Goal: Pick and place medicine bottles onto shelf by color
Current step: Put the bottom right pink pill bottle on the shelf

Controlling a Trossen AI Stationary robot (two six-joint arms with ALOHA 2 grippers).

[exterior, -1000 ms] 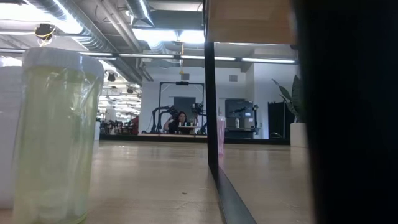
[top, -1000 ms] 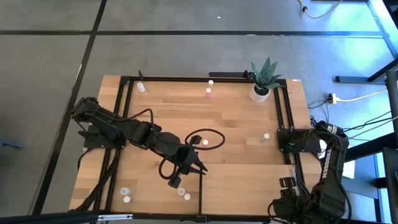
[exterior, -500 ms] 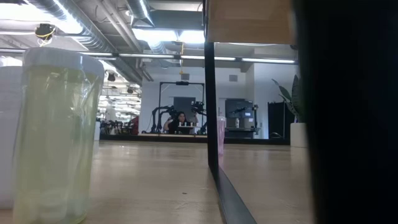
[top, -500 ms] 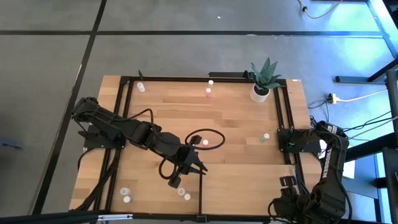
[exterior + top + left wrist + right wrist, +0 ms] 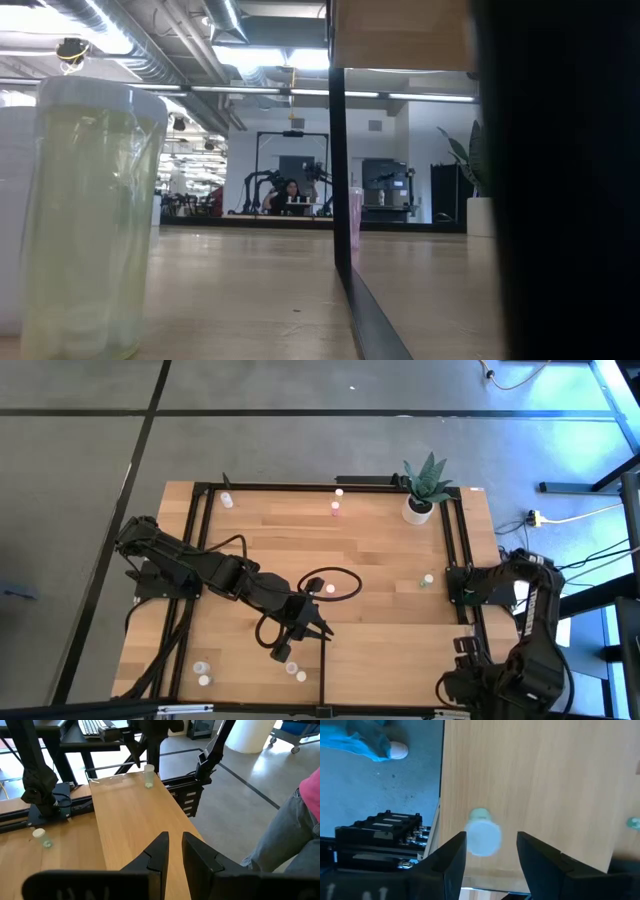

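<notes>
Bottles scattered over desk in high view: pink one top centre, green-tinted one centre-right, others lower left. Left gripper seen lower centre, jaws slightly open, nothing held. Right gripper positioned above another green-tinted bottle at lower right corner, jaws released, astride it w/o contact.

Nine medicine bottles, one potted plant, two robot arms
</notes>
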